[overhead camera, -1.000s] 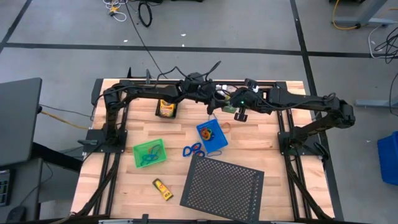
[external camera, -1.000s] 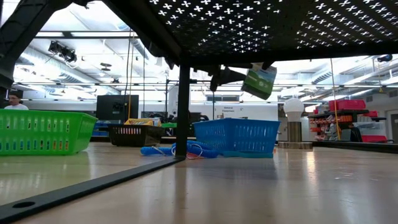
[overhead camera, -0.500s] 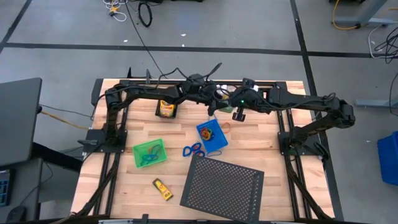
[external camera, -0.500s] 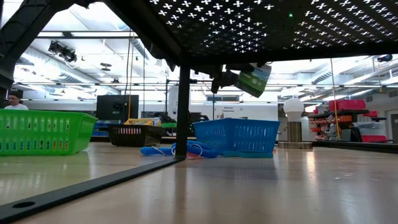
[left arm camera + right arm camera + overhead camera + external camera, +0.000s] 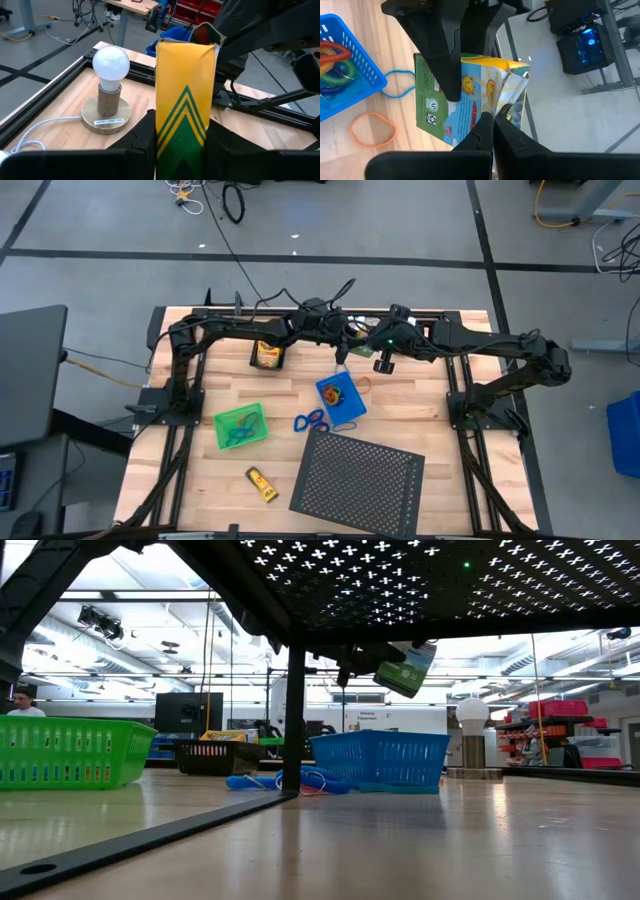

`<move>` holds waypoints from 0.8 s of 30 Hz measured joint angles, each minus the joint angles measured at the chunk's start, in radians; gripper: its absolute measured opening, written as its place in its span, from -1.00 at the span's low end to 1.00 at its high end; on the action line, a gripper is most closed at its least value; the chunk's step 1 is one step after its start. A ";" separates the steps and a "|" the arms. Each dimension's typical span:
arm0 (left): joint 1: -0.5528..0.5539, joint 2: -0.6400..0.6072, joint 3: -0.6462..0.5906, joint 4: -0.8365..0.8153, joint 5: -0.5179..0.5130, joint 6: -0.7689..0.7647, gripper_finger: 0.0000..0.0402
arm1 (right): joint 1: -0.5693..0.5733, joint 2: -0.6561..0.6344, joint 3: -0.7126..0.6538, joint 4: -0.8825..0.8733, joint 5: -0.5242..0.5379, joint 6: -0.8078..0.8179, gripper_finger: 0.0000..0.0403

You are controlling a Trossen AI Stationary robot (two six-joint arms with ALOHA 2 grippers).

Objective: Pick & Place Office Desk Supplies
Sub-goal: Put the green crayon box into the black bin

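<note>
The yellow-green crayon box (image 5: 405, 668) is up in the air above the far middle of the table, tilted, between both grippers. My left gripper (image 5: 182, 125) is shut on the crayon box (image 5: 185, 85). My right gripper (image 5: 492, 122) is shut on the crayon box (image 5: 465, 100) at its torn-open end. Below them the blue tray (image 5: 340, 398) stands on the table with coloured loops inside. An orange loop (image 5: 372, 130) and a blue loop (image 5: 400, 82) lie flat on the wood beside it. My left gripper pinches the crayon box across its narrow body (image 5: 182, 112), one finger (image 5: 445, 65) on each broad face, with the box lifted clear and reaching out past the fingers. My right gripper pinches the open flap end (image 5: 512, 95) of the box between its shut fingertips, coming from the opposite side.
A green tray (image 5: 240, 425) holding a blue item stands to the left and a black tray (image 5: 266, 355) at the far left. Blue loops (image 5: 310, 421), a yellow tube (image 5: 262, 483) and the black perforated sheet (image 5: 358, 473) lie nearer. The white bulb (image 5: 111, 90) stands at the far edge.
The crayon box, held up between both grippers, has shifted slightly sideways in the low view. My right gripper has stayed shut on it; my left has just closed on it.
</note>
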 joint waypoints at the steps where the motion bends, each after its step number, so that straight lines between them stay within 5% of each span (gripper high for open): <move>1: 0.000 0.000 0.000 0.001 0.000 0.002 -0.48 | 0.000 0.000 0.000 0.001 0.000 -0.003 -1.00; 8: 0.001 0.000 0.000 -0.001 0.011 0.033 -0.48 | 0.001 -0.002 0.000 0.011 0.016 -0.010 -0.80; 18: 0.008 -0.013 -0.001 -0.010 0.028 0.086 -0.48 | 0.002 -0.003 0.000 0.020 -0.015 0.018 0.30; 24: 0.016 -0.054 -0.005 -0.074 0.034 0.185 -0.48 | 0.040 -0.053 0.000 0.055 -0.040 0.029 0.41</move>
